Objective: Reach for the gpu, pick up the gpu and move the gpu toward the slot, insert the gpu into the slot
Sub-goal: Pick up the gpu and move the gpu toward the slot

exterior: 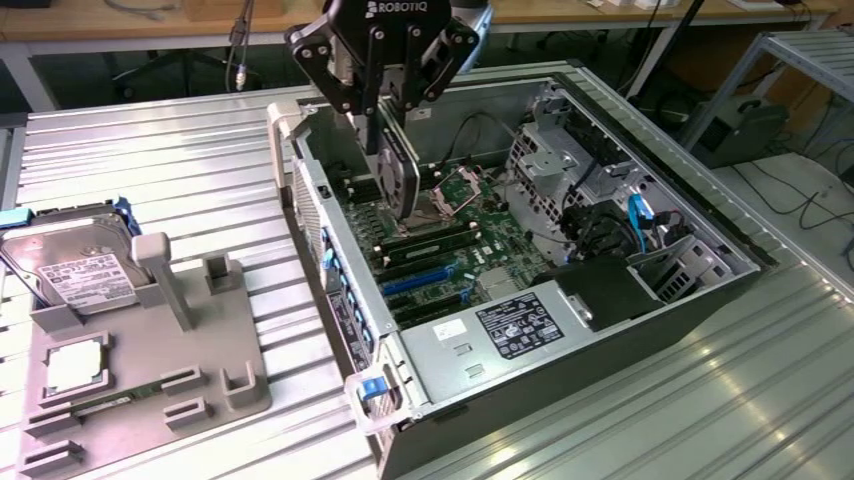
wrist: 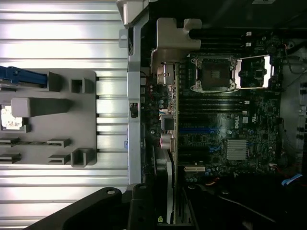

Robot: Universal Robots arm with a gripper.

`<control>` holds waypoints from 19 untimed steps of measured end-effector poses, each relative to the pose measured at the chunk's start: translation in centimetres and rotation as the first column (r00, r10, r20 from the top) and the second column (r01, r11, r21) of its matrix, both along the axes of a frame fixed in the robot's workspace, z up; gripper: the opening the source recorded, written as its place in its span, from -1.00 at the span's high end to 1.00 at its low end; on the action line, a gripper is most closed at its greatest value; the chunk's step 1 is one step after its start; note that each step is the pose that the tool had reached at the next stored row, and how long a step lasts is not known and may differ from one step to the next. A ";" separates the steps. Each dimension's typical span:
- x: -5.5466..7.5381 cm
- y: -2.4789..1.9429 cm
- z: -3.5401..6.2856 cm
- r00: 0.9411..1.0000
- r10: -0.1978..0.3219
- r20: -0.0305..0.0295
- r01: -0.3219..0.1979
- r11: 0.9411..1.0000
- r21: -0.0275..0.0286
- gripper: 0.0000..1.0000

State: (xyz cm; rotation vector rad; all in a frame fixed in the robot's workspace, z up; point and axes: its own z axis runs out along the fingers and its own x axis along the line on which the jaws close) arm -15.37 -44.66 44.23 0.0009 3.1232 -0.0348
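Your gripper (exterior: 383, 118) is clamped on the gpu (exterior: 396, 180). The card is held upright, edge down, so its connector edge faces the slots. The gpu hangs over the open case (exterior: 694, 290) and the motherboard (exterior: 501, 245), near the wall on the exterior view's left. Can't tell if it touches. Judged not seated yet. The hard drive (exterior: 74, 265) stays parked on the fixture (exterior: 200, 340), well apart.
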 end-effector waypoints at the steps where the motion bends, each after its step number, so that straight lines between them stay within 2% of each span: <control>1: 0.2 0.00 0.00 1.000 0.000 0.000 0.000 1.000 0.000 0.45; 19: 4.0 0.00 0.00 1.000 0.000 0.000 0.000 1.000 0.000 0.45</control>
